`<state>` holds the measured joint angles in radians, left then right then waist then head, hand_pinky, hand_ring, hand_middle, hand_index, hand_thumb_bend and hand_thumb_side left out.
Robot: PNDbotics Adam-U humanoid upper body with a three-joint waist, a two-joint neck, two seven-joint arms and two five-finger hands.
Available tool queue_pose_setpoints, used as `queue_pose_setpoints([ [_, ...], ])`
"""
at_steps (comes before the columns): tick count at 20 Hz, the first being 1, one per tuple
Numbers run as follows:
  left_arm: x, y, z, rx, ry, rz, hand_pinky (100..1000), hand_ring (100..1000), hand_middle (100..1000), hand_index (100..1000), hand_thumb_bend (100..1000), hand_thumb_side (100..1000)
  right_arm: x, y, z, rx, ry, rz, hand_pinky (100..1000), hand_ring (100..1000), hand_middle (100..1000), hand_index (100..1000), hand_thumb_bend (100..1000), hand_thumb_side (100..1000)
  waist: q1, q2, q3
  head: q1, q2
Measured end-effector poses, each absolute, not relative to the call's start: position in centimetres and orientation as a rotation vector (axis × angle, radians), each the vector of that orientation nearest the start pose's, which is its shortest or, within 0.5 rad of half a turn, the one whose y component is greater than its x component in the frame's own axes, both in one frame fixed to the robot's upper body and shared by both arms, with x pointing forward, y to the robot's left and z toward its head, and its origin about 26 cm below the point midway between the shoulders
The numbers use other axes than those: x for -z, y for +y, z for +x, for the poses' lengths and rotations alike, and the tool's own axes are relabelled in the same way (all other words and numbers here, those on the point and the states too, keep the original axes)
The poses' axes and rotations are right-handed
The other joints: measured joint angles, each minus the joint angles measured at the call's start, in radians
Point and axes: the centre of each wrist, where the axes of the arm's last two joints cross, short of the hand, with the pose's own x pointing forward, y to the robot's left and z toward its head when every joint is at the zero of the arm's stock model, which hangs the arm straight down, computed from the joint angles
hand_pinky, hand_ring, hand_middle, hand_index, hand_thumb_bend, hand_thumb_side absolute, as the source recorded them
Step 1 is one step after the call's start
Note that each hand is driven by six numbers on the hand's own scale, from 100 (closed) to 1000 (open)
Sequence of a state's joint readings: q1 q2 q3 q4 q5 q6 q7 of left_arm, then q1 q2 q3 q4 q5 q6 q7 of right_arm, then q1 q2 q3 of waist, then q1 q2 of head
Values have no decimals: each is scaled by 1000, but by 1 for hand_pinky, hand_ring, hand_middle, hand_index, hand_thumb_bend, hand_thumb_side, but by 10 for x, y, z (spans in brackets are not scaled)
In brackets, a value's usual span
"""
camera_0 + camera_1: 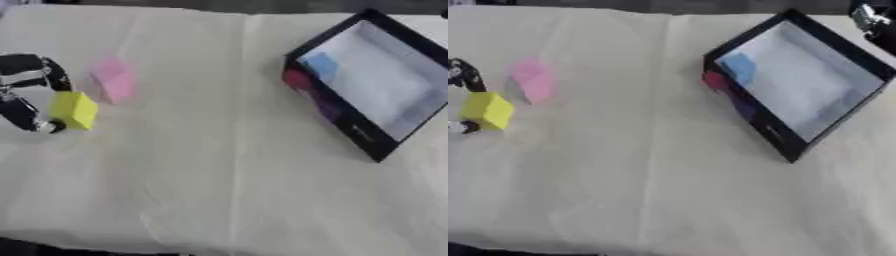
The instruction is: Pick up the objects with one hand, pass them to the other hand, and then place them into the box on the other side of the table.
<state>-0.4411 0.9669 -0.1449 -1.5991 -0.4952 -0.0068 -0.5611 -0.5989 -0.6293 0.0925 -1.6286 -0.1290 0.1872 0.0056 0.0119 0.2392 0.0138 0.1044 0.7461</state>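
Cream cloth (219, 165) covers table; left robot hand (31, 95) pinches yellow block (73, 109).

Both head eyes look steeply down, sharing the table (219, 175).

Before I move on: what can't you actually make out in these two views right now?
- Left hand: fingers bracket the yellow block; whether it is lifted off the table is unclear.
- Right hand: cut off by the right eye view's top corner; finger state unreadable.
- Box: a blue thing inside is too blurred to identify.
- Pink block: blurred edges.
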Motion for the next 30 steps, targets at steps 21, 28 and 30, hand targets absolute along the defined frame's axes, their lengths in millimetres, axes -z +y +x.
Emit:
queue_pose_setpoints([
  [21,-245,313,353,1344,-1582,804,720,601,564,495,252,100,-301,-221,353,-903,-2172,-102,917,884,947,935,100,469,-1,0,2,-15,-5],
  [28,-238,293,357,1325,-1648,769,719,590,560,494,234,100,-306,-191,351,-1049,-2183,-41,915,888,952,937,100,457,-6,0,6,-25,-5],
  [30,-236,288,358,1321,-1666,756,718,586,558,493,229,100,-305,-185,351,-1077,-2182,-31,915,889,952,937,100,453,-6,0,6,-29,-5],
])
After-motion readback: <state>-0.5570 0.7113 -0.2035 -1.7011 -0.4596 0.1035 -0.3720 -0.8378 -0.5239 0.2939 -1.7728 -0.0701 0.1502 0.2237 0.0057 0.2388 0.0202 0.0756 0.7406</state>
